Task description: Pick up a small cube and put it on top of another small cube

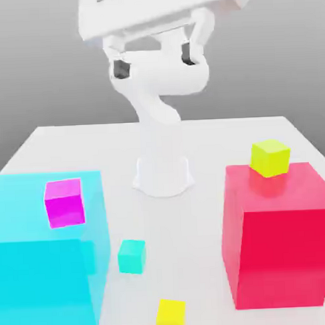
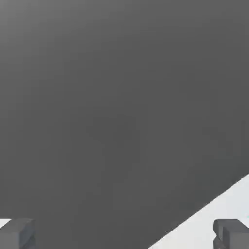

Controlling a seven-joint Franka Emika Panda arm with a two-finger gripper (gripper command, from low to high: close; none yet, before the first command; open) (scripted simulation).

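Note:
The small warm-yellow cube (image 1: 171, 316) lies on the white table (image 1: 211, 140) near its front edge, between the two big boxes. The other small cube, lime-yellow (image 1: 270, 157), rests on top of the big red box (image 1: 278, 243) at the exterior view's right. My gripper (image 1: 155, 62) hangs high above the table's far side, well away from both cubes. It is open and holds nothing. In the hand view the gripper (image 2: 124, 236) shows two dark fingertips (image 2: 17, 233) standing wide apart.
A big translucent cyan box (image 1: 46, 263) stands at the exterior view's left with a small magenta cube (image 1: 64, 203) on it. A small teal cube (image 1: 132, 255) lies on the table beside it. The arm's white base (image 1: 162, 175) stands mid-table.

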